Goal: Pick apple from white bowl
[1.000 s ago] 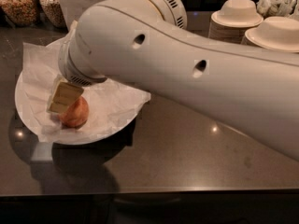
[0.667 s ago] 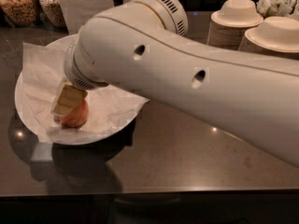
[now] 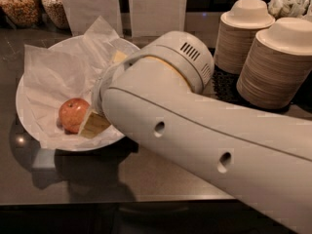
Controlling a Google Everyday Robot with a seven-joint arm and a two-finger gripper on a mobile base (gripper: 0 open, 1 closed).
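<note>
Apple sitting on crinkled paper liner inside white bowl, left of frame, just beside the pincer that pokes out from under the arm; its fingers are spread. Judged light, rigid, smooth and round, so likely to roll on the loose paper; best pinched across the widest part with a moderate squeeze to avoid bruising. Also on bench: stacks of beige paper bowls upper right, jars of brownish dry food upper left.

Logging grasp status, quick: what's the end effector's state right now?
End effector: open; mostly hidden under the arm, down in the bowl beside the apple.
</note>
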